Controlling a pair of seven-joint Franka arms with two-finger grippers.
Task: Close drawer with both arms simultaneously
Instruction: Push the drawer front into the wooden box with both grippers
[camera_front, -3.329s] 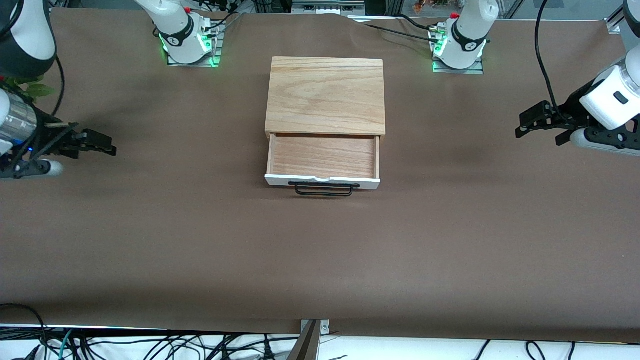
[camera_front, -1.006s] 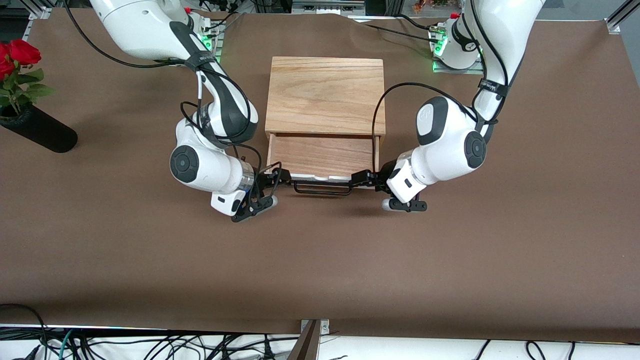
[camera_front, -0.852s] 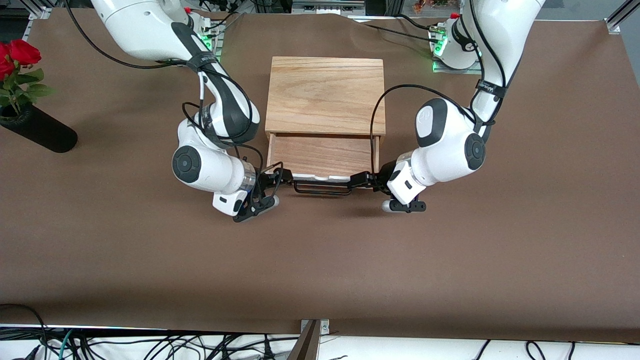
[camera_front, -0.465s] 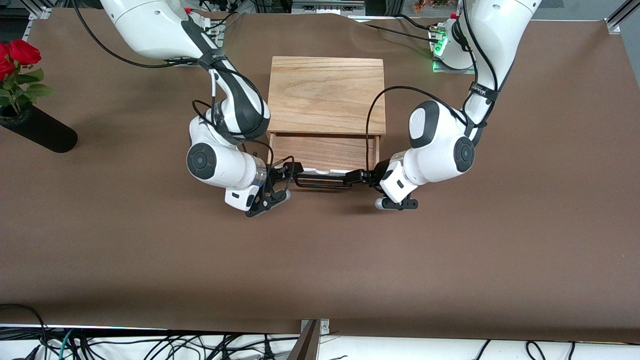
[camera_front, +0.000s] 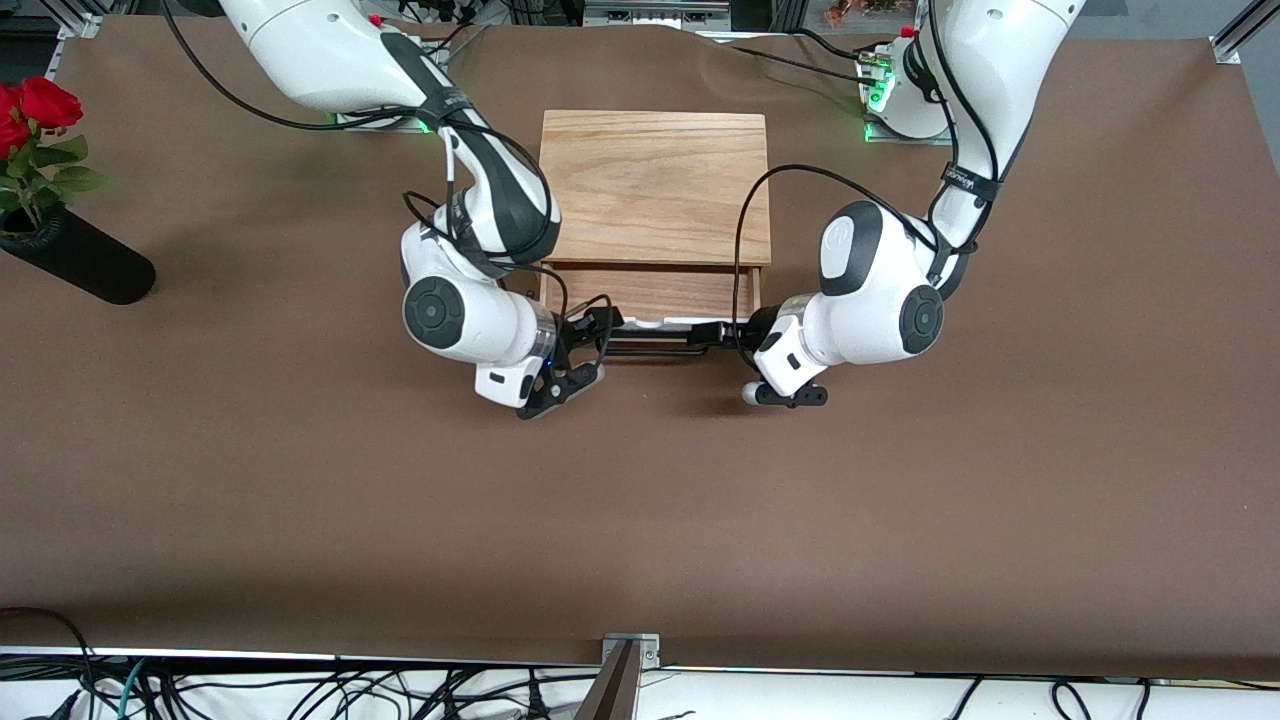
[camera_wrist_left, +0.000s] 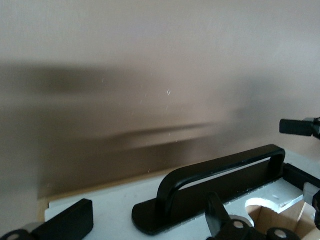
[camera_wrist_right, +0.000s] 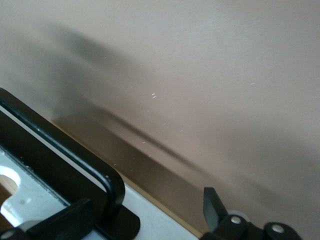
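white arms (camera_front: 870, 300); black joint caps; black cables

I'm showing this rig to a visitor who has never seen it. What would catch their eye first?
Two big white arms meet at the front of a light-wood box mid-table, the right gripper and left gripper against the white front of its partly open drawer, either side of the black handle. A red rose in a black vase stands at the right arm's end of the table.

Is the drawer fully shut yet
No, a strip of the drawer's reddish-brown bottom shows between the light-wood box and the white front panel.
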